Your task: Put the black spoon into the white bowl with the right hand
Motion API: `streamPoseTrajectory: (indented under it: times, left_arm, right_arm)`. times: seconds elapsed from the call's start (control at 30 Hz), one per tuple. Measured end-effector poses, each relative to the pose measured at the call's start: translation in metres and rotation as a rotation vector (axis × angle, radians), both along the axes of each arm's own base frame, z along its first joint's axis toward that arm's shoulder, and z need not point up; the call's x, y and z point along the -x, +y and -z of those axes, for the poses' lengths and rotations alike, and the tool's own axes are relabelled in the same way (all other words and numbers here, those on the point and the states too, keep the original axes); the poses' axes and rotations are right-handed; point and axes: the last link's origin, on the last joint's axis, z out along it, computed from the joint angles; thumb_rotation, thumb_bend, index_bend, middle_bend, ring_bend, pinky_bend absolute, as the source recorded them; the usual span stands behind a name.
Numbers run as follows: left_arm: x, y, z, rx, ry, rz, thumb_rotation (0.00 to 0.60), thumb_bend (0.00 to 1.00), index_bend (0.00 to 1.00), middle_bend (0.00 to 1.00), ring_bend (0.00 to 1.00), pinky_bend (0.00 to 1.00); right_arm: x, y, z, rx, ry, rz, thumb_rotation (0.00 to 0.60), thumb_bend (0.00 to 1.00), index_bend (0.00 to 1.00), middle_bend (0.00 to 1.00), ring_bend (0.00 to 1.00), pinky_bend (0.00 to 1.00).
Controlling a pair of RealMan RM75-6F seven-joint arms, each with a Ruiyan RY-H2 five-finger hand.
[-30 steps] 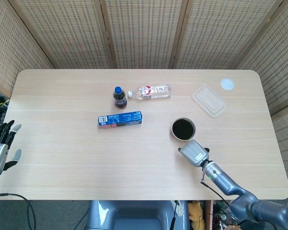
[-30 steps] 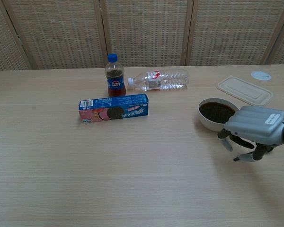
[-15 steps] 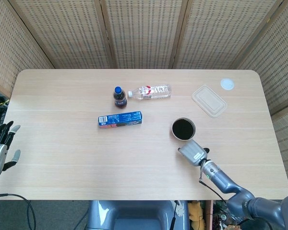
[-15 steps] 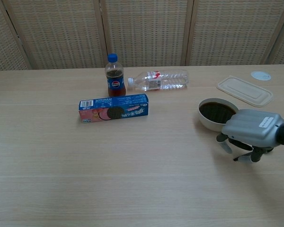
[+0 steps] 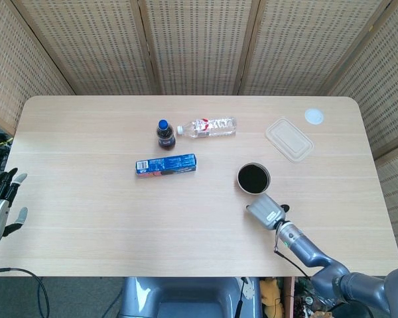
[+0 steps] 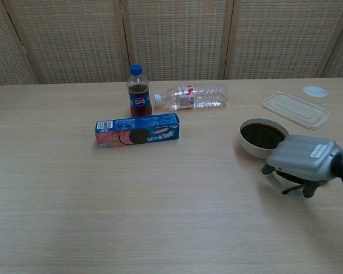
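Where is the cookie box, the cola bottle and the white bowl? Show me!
cookie box (image 6: 137, 131): chest view, on the middle of its blue front face.
cola bottle (image 6: 139, 99): chest view, on its label.
white bowl (image 6: 249, 146): chest view, on its white outer wall, left side.

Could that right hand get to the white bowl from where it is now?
Probably yes. The right hand sits just in front of the white bowl, palm down over the table, with nothing standing between them. I cannot make out a spoon under it.
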Motion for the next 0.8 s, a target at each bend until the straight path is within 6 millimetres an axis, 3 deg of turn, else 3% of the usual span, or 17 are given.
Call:
streamPoseTrajectory:
  times: [0.8]
  left_arm:
    - [0.0035,-0.0006,0.0007,-0.003,-0.004,-0.001,0.600,0.46,0.08,0.00,0.00,0.00]
  right_arm:
    - [0.0074,0.0006,0.0050,-0.004,0.021,0.023,0.600,0.49,0.57,0.84,0.90,1.00]
